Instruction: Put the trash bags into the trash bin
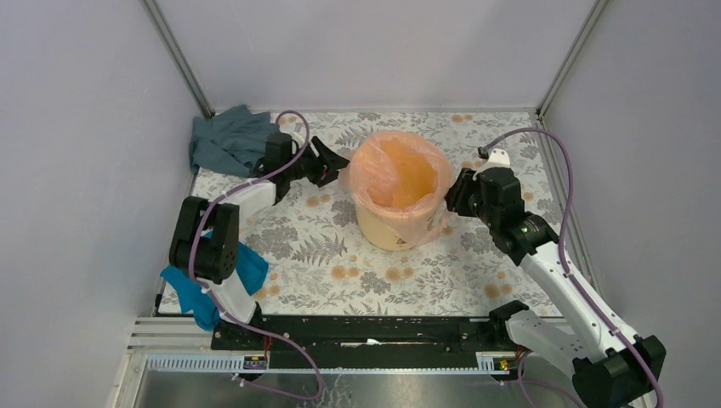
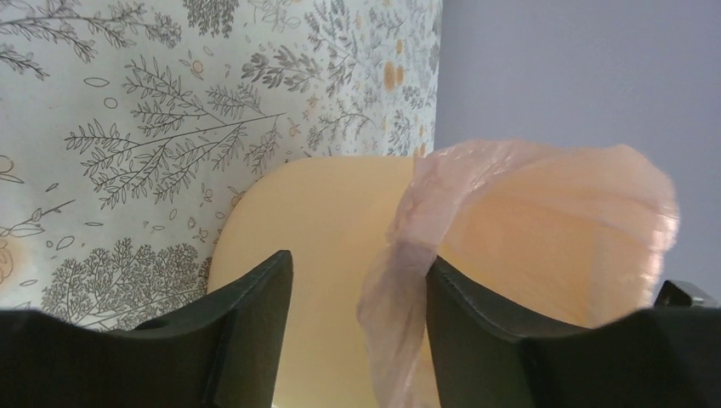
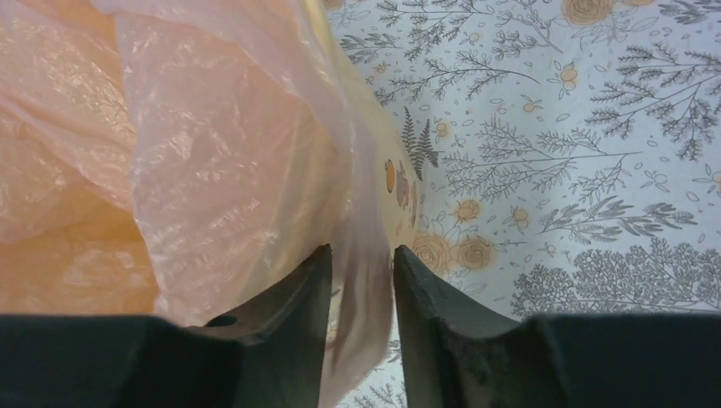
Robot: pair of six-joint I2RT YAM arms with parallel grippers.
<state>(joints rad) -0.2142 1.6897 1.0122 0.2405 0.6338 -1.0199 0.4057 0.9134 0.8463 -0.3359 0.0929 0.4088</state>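
Observation:
The yellow-orange trash bin (image 1: 393, 228) stands upright at mid table. The pale pink trash bag (image 1: 384, 170) lines it, its film folded out over the rim and down the sides. My left gripper (image 1: 338, 161) is at the bin's left rim, open. In the left wrist view (image 2: 359, 274) a strand of the bag (image 2: 398, 293) hangs against one finger, in front of the bin's wall (image 2: 315, 221). My right gripper (image 1: 452, 194) is at the bin's right side. In the right wrist view (image 3: 361, 255) its jaws stand a narrow gap apart with bag film (image 3: 229, 153) hanging between them, beside the printed wall (image 3: 393, 204).
A grey-blue cloth (image 1: 225, 140) lies at the back left corner. A bright teal cloth (image 1: 208, 287) lies by the left arm's base. Grey walls close in the floral table (image 1: 340, 255) on three sides. A black rail (image 1: 366, 331) runs along the near edge.

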